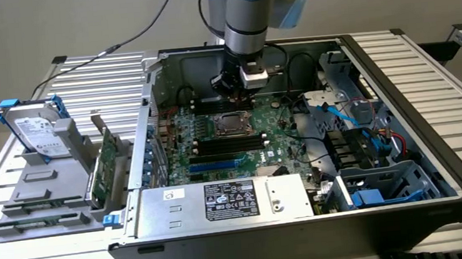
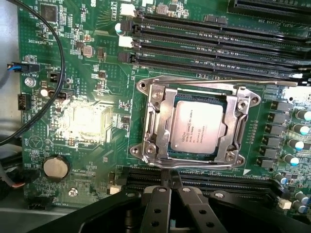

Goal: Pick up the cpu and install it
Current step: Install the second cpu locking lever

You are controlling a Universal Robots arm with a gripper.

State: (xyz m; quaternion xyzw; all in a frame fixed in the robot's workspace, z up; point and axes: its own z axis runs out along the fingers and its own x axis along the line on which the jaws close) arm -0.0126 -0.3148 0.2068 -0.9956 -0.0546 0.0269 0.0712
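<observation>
The cpu (image 2: 198, 127), a small square chip with a silver-grey top, lies flat inside the metal socket frame (image 2: 155, 124) on the green motherboard (image 2: 87, 73). From outside, the cpu (image 1: 230, 124) shows at the board's centre inside the open computer case (image 1: 398, 121). My gripper (image 2: 170, 180) is shut, its two black fingers pressed together with nothing between them. The fingertips hover just off one edge of the socket frame, apart from the chip. In the exterior view the gripper (image 1: 230, 95) hangs over the board just behind the socket.
Black memory slots (image 2: 209, 34) run along both sides of the socket. A round coin battery (image 2: 56, 166) and a black cable (image 2: 58, 63) lie nearby. Outside the case stand a hard drive with a blue bracket (image 1: 35, 131) and a green card (image 1: 104, 162). The power supply (image 1: 220, 202) fills the near edge.
</observation>
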